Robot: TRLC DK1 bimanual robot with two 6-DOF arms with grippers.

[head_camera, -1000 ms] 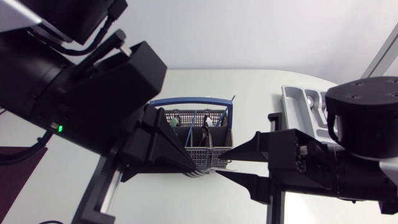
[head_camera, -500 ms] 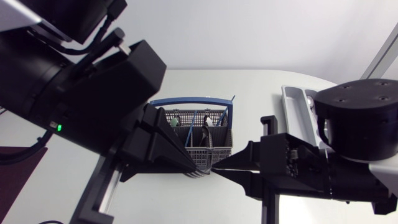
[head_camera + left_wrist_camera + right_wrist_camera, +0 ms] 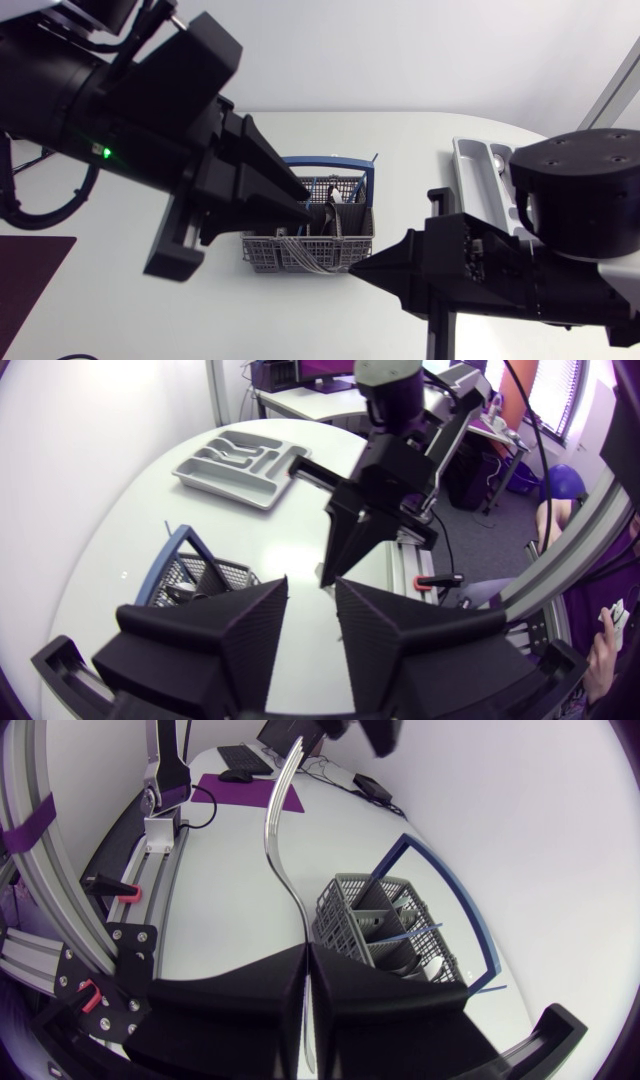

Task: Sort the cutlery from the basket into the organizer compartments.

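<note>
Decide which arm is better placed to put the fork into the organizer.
Right. The right gripper is shut on the fork, and the organizer lies on its side of the table. The left gripper is open, above the basket.

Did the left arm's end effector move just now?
Yes. The left end effector has pulled back from the basket's near wall toward its blue handle, leaving the front wall uncovered.
</note>
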